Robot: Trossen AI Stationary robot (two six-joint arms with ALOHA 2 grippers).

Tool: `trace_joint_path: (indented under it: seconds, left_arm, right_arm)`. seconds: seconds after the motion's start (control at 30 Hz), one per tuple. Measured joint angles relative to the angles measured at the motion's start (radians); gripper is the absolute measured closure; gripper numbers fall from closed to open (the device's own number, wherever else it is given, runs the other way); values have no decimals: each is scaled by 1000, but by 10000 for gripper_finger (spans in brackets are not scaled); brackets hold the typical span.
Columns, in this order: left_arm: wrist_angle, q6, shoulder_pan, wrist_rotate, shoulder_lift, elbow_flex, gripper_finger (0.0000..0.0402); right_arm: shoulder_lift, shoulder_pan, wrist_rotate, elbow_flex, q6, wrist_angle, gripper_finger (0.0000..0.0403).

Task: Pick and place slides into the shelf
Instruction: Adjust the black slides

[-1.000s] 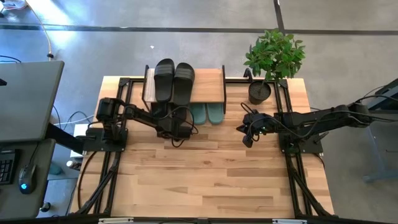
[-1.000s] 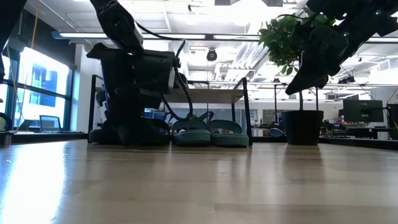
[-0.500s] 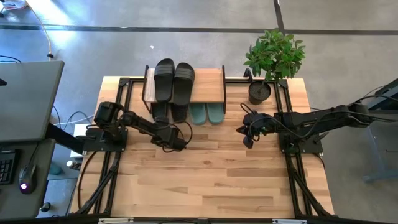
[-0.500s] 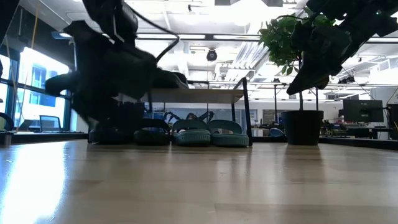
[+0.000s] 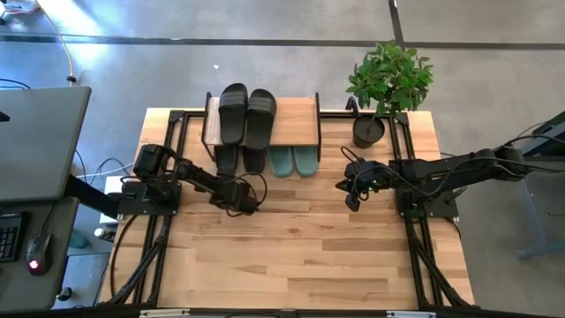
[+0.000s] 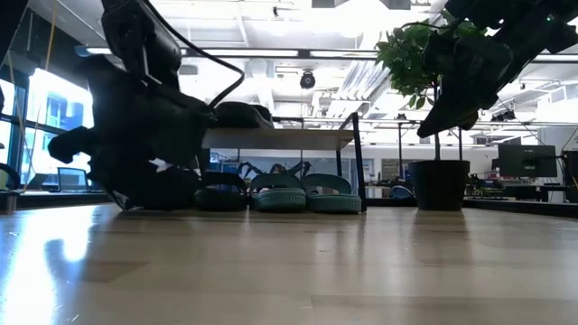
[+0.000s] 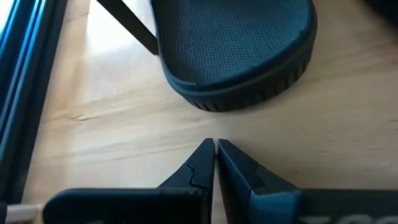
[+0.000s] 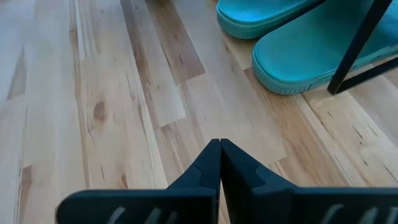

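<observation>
The shelf (image 5: 296, 119) stands at the far middle of the table. Two black slides (image 5: 247, 115) lie on its plank. Under it, on the tabletop, sit two more black slides (image 5: 240, 160) and a green pair (image 5: 293, 161). My left gripper (image 7: 215, 149) is shut and empty, just short of the heel of a black slide (image 7: 236, 56) below the shelf; in the high view my left gripper (image 5: 233, 189) is near the shelf's left front. My right gripper (image 8: 219, 149) is shut and empty, held above the table, right of the green slides (image 8: 292, 37).
A potted plant (image 5: 384, 84) stands at the far right corner, beside the shelf. A thin black shelf leg (image 8: 354, 50) rises just right of the green slides. Black frame rails (image 5: 159, 230) run along both table sides. Bare wood (image 5: 300, 256) fills the near half.
My left gripper has drawn back from the black slides under the shelf toward the table's near and left edges, rolling its wrist as it went; it stays shut and empty. The slides have not moved.
</observation>
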Motion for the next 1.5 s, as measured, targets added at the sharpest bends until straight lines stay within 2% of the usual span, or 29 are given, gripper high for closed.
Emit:
trace_joint_path:
  seconds: [0.23, 0.5, 0.83, 1.07, 1.13, 1.23, 1.27, 1.33, 1.43, 1.5]
  left_arm:
    - [56, 74, 42, -35, -3, -18, 390]
    - [61, 78, 56, -33, -5, -17, 390]
    - [73, 77, -34, 9, -55, -13, 389]
    - [95, 76, -134, -12, -110, -13, 389]
    - [114, 75, -163, -32, -123, -13, 389]
    - [138, 75, -204, -67, -137, -13, 389]
    - [146, 75, -215, -73, -137, -13, 389]
    - [145, 75, -235, -73, -145, -13, 389]
    - [159, 75, -261, -73, -145, -13, 389]
    - [159, 75, -273, -72, -145, -13, 389]
  right_arm:
    - [0, 0, 2, 0, 3, 0, 403]
    - [0, 0, 5, 0, 12, -3, 403]
    - [0, 0, 6, 0, 29, -7, 403]
    - [0, 0, 3, 0, 55, -5, 403]
    - [-1, 0, -15, -33, 79, 73, 403]
    - [0, 1, -51, -153, 157, 281, 403]
    - [0, 5, -38, -196, 188, 354, 403]
    - [0, 30, 65, -269, 256, 455, 403]
    - [3, 87, 271, -309, 308, 481, 403]
    - [24, 115, 352, -302, 326, 466, 403]
